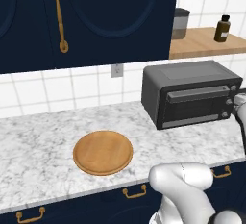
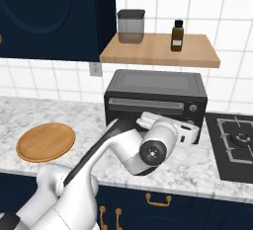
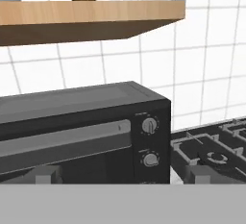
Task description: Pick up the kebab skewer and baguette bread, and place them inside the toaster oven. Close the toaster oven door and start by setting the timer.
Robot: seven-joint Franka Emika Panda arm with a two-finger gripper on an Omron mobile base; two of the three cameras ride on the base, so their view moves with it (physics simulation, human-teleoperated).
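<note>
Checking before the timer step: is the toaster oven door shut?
Shut: the dark grey toaster oven's front door stands upright, flush with its body, handle bar on top.

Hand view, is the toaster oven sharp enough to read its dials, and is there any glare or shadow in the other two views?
Hand view: toaster oven slightly soft; the two dials show, their markings too small to read. Left base view: even light, no glare on the oven door, faint shadow under the wooden plate. Right base view: the shelf casts no visible shadow on the wall below.
</note>
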